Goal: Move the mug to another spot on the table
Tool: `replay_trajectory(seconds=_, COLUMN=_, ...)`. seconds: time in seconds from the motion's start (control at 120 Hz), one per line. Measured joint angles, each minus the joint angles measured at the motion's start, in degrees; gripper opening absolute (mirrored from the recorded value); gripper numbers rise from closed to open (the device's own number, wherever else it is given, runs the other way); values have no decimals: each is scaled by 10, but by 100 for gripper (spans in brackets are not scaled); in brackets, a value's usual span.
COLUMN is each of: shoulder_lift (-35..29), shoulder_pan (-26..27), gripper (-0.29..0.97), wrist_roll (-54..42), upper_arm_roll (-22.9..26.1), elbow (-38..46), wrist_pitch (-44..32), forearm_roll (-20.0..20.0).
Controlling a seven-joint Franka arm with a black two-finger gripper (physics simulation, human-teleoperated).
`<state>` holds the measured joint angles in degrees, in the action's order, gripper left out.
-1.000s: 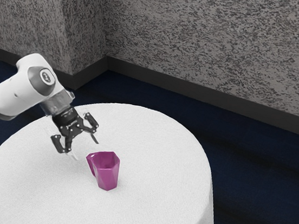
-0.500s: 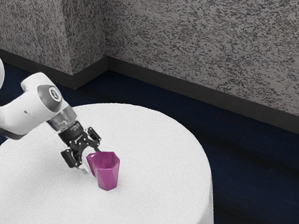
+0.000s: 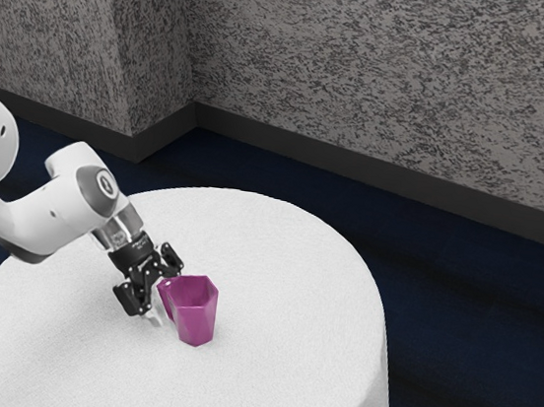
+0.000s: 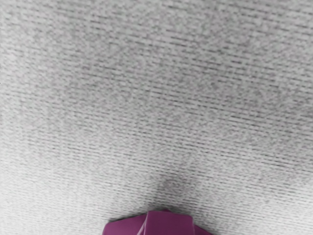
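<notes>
The arm [image 3: 43, 210] reaches in from 9 o'clock. Its gripper [image 3: 162, 295] hangs low over the white table [image 3: 294, 266], fingers spread and gripping nothing. The magenta mug [image 3: 196, 311] stands upright near the table's middle, at the gripper's 3 o'clock, its side just between the fingertips. The wrist view puts it at the bottom edge.

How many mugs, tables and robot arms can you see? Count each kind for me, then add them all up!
mug, purple-pink: 1
table, round and white: 1
robot arm, white, with a black gripper: 1
Total: 3
</notes>
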<state>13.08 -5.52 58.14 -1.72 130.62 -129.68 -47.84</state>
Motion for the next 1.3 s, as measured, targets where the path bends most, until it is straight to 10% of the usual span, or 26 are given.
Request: replay_trajectory(seconds=1.3, shoulder_lift=-7, shoulder_pan=11, gripper=-3, wrist_roll=-32, upper_arm_roll=1, elbow=-3, wrist_pitch=-5, forearm_roll=-5)
